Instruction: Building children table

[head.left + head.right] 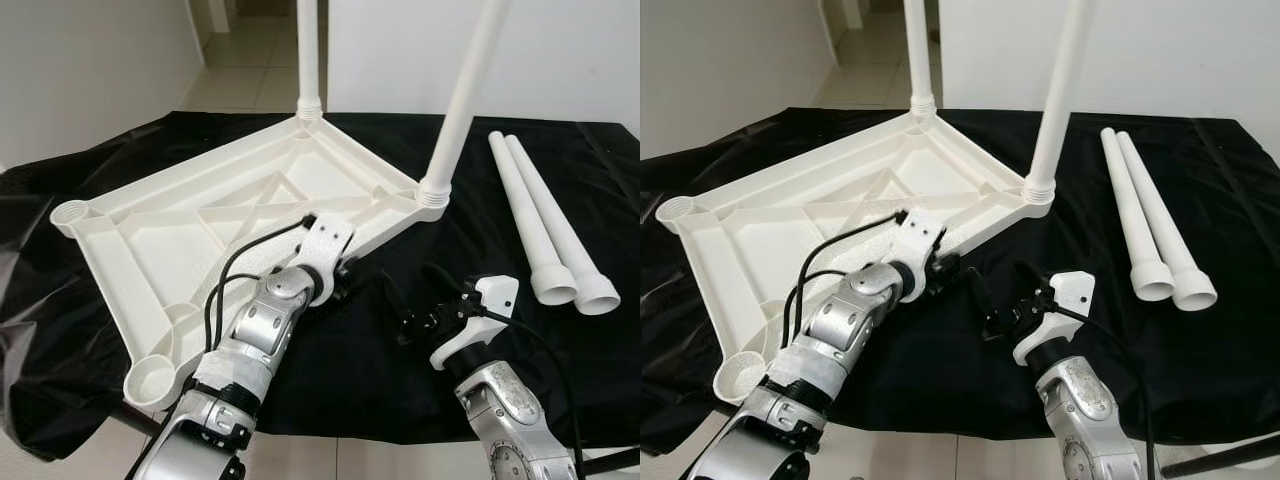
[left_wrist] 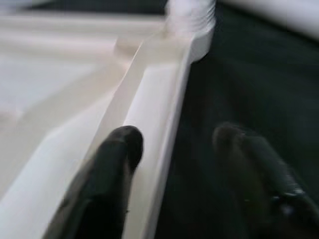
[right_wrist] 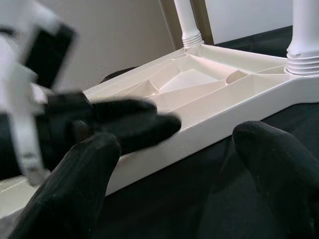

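Note:
The white plastic table top (image 1: 200, 230) lies upside down on a black cloth. Two white legs stand in its sockets, one at the far corner (image 1: 308, 50) and one at the right corner (image 1: 465, 90). Two loose legs (image 1: 545, 215) lie side by side on the cloth at the right. My left gripper (image 2: 174, 144) is open at the top's near right edge, straddling the rim (image 2: 159, 124) with one finger inside and one outside. My right gripper (image 3: 179, 149) is open low over the cloth, just right of the left gripper, pointing at that edge.
Empty leg sockets show at the left corner (image 1: 70, 212) and the near corner (image 1: 150, 378), which overhangs the table's front edge. The black cloth (image 1: 500, 330) drapes over the table. Beyond are white walls and a tiled floor (image 1: 250, 60).

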